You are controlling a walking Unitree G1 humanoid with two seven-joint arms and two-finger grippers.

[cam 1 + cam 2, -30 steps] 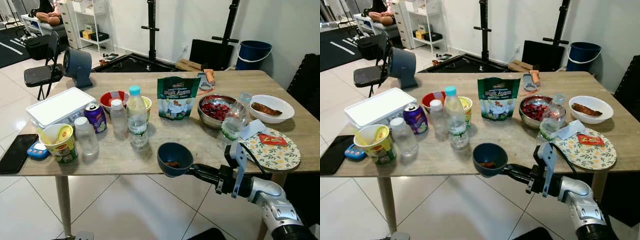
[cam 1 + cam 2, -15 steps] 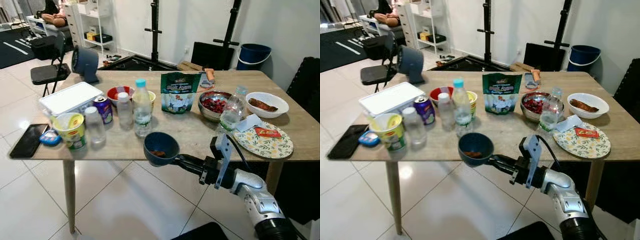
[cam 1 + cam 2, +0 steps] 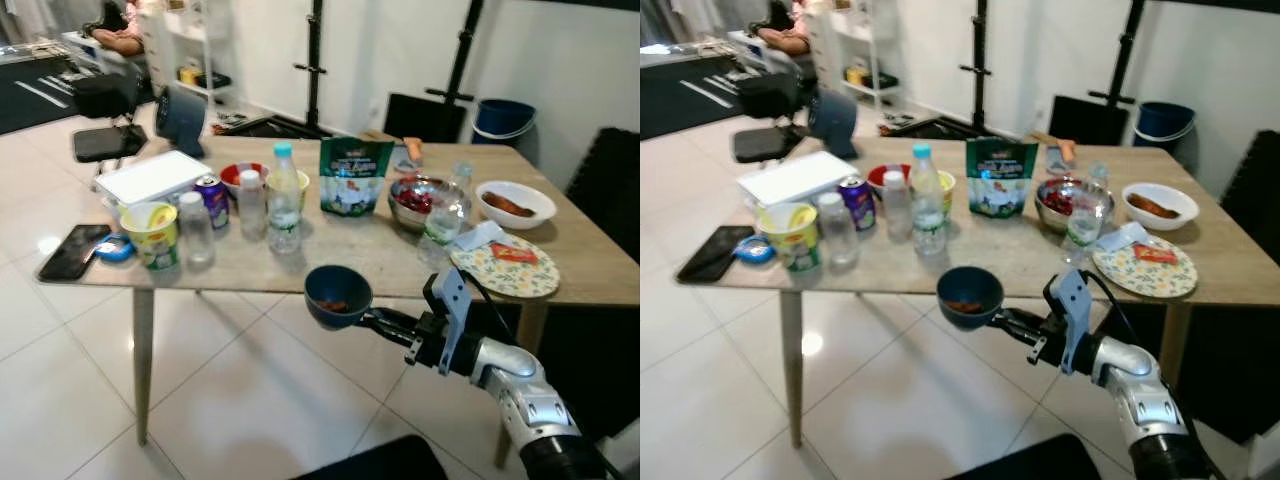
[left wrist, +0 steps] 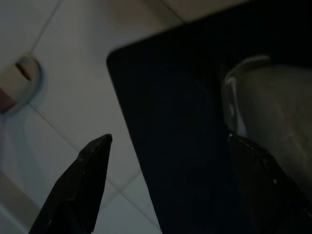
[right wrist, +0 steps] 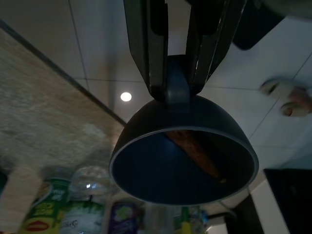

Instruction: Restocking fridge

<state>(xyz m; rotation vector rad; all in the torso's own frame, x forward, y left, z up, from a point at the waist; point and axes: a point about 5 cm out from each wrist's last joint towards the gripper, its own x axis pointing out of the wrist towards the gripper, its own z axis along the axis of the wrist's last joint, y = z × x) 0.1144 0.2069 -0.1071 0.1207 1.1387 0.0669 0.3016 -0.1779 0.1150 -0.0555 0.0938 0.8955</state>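
My right gripper [image 3: 378, 321] is shut on the short handle of a dark blue bowl [image 3: 337, 296] and holds it out in front of the table's near edge, above the floor. Some brown food lies in the bowl [image 5: 183, 170]; its handle sits squeezed between the black fingers [image 5: 146, 44]. The wooden table [image 3: 350, 260] carries water bottles [image 3: 284, 198], a purple can [image 3: 212, 200], a yellow noodle cup [image 3: 151, 233], a green snack bag [image 3: 354, 176], a steel bowl of red food [image 3: 415, 200] and a white bowl [image 3: 515, 203]. My left gripper [image 4: 170, 190] hangs open over floor tiles and something dark.
A white lidded box [image 3: 153, 177], a phone [image 3: 72, 251] and a small blue gadget [image 3: 116, 248] lie at the table's left end, a floral plate [image 3: 505, 265] at its right. Behind stand a folding chair [image 3: 100, 140], a fan [image 3: 182, 115], a blue bucket [image 3: 503, 117] and black stands. Tiled floor surrounds the table.
The camera has drawn back from the table, which now looks smaller and farther off. The right gripper still holds the blue bowl, now off the table's near edge.
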